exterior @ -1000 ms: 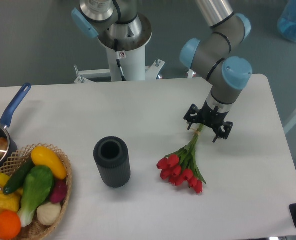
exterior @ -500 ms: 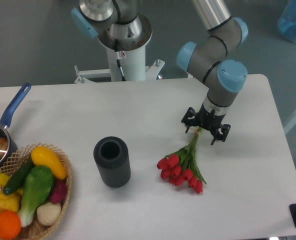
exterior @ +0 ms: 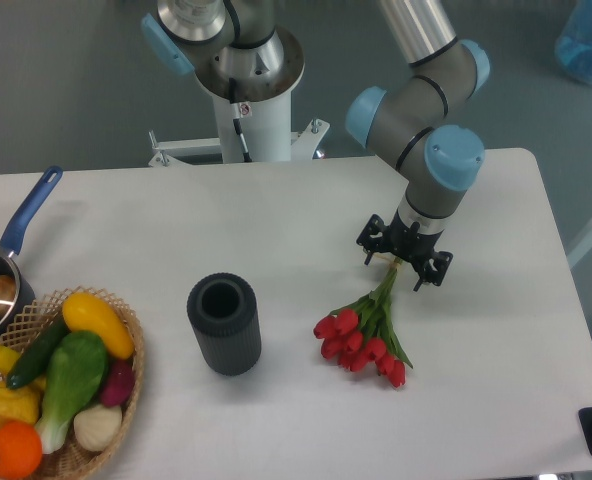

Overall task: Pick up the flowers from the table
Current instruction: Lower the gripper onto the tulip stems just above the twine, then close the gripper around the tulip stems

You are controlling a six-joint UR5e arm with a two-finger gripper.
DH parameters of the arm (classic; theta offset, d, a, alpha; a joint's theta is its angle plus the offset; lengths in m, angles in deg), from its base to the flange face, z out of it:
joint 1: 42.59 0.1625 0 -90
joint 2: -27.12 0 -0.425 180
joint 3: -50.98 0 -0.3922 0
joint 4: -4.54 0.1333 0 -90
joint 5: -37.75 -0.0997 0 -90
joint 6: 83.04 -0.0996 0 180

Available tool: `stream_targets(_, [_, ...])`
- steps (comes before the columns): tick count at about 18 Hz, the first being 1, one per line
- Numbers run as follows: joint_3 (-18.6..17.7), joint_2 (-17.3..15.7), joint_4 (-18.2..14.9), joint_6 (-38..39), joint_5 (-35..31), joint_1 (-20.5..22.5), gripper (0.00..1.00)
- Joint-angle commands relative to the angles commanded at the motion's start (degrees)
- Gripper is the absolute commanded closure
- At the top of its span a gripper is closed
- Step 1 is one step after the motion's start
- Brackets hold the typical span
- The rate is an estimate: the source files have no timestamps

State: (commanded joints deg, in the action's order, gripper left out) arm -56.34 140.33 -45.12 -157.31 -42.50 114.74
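**Gripper over the tulip stems**

The gripper (exterior: 402, 260) sits low over the far stem end of the flowers (exterior: 368, 336), which lie on the white table (exterior: 276, 230), red heads pointing near. Its fingers are open and do not clamp the stems. Left of the bunch stands a dark cylindrical vase (exterior: 224, 323). At the near left, a wicker basket (exterior: 76, 455) holds vegetables, with a blue-handled saucepan (exterior: 11, 262) behind it.

Light: bright, even, from overhead.
Shadows: soft, faint on the tabletop (exterior: 126, 230).
Focus: sharp throughout; mild glare, no visible blur.
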Motion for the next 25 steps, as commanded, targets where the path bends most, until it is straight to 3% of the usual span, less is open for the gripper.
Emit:
stream_targets(11, [-2.3,0.5,1.5,-0.3,0.0,0.0,0.01])
stream_targets(14, [-2.3,0.5,1.5,-0.3,0.0,0.0,0.16])
stream_targets(16, [-2.2,0.4,1.5,-0.3,0.0,0.1,0.34])
stream_targets(18, [-1.9,0.4,1.4,-0.3,-0.1,0.1,0.44])
stream_targets(19, [-1.7,0.4,1.3,-0.2,-0.3,0.1,0.56])
stream_targets(22, [-1.3,0.4,1.2,0.2,-0.3,0.0,0.66])
stream_targets(25, [-1.2,0.2,1.1,0.3,-0.4,0.2,0.82])
